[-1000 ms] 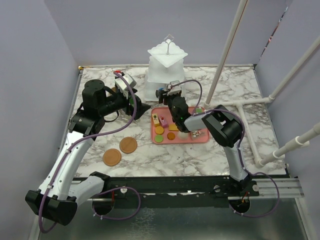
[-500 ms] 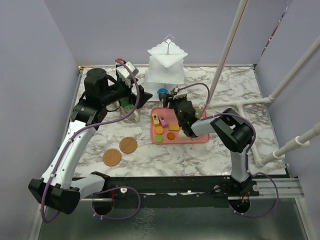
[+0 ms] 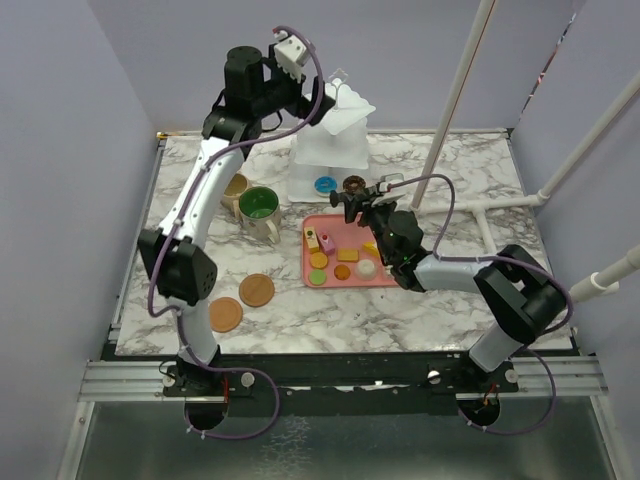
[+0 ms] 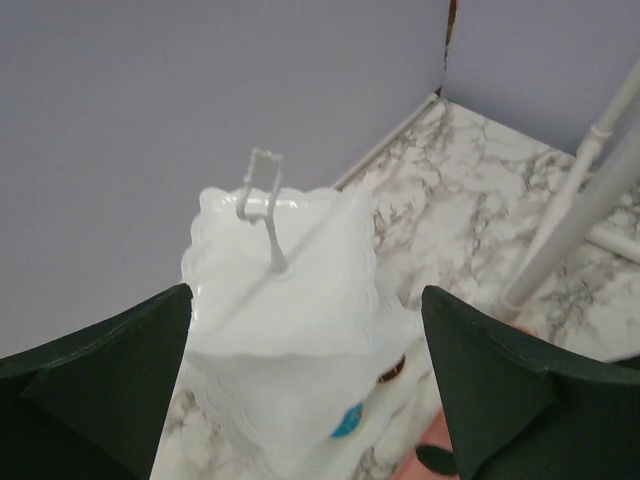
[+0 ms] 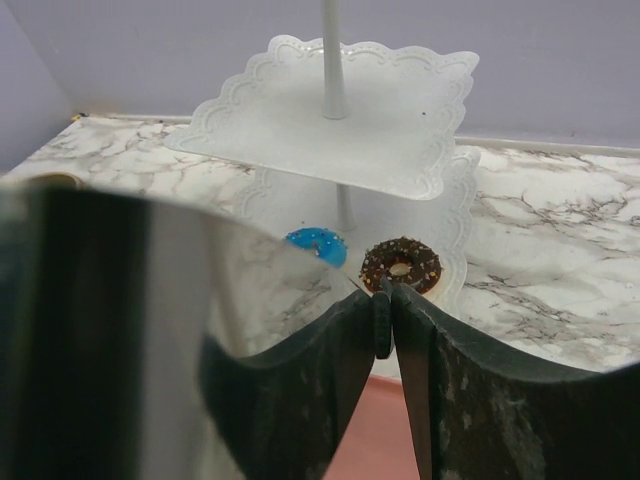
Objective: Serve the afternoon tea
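Sitting on bottom tier of stand: blue donut, chocolate donut.

The top external camera looks steeply down from high up and well back from the white three-tier square plastic stand, which sits far off in its view. The left wrist camera looks down from close above the stand's top tier, and the right wrist camera faces the stand from low and near. All three views share the stand.
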Controlling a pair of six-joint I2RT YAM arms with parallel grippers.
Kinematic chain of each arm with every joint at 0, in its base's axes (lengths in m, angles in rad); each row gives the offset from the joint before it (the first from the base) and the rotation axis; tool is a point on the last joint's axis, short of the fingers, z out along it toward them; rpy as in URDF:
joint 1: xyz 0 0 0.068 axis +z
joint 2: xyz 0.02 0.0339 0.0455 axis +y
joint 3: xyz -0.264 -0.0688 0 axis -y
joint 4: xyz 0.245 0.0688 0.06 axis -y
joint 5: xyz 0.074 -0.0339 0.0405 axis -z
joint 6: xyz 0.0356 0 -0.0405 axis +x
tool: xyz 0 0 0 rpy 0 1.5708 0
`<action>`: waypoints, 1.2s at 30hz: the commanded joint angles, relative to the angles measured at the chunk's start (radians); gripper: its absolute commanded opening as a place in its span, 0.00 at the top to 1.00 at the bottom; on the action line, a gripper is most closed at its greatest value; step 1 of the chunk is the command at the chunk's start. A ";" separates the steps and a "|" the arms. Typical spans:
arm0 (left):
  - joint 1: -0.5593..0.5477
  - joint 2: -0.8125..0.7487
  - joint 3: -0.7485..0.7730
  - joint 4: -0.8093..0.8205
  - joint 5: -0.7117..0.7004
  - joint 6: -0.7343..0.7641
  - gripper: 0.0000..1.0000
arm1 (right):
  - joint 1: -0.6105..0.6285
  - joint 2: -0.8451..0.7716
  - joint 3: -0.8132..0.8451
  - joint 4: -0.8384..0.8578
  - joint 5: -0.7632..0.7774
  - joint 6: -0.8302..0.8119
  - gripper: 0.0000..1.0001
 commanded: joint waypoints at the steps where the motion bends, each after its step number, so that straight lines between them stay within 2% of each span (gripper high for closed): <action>1: 0.001 0.246 0.293 0.000 0.025 -0.056 0.03 | 0.000 -0.116 -0.040 -0.090 -0.036 0.026 0.30; 6: 0.000 0.436 0.520 0.023 0.032 -0.064 0.05 | 0.000 -0.192 -0.064 -0.157 -0.046 0.037 0.30; 12: -0.004 0.466 0.457 0.215 -0.051 -0.103 0.09 | 0.000 -0.256 -0.077 -0.214 -0.056 0.051 0.30; 15: -0.005 0.480 0.444 0.271 -0.025 -0.151 0.13 | 0.000 -0.278 -0.082 -0.234 -0.056 0.055 0.30; 21: -0.019 0.519 0.444 0.356 0.035 -0.198 0.33 | 0.000 -0.304 -0.092 -0.268 -0.065 0.064 0.30; 24: -0.031 0.537 0.445 0.368 0.038 -0.194 0.39 | 0.000 -0.307 -0.103 -0.271 -0.081 0.069 0.30; 26: -0.039 0.544 0.444 0.378 0.025 -0.190 0.44 | 0.000 -0.310 -0.110 -0.269 -0.096 0.071 0.30; 30: -0.058 0.539 0.422 0.381 -0.014 -0.141 0.63 | 0.000 -0.313 -0.119 -0.263 -0.128 0.075 0.30; 36: -0.087 0.504 0.371 0.396 -0.131 -0.053 0.80 | 0.000 -0.326 -0.127 -0.260 -0.180 0.084 0.31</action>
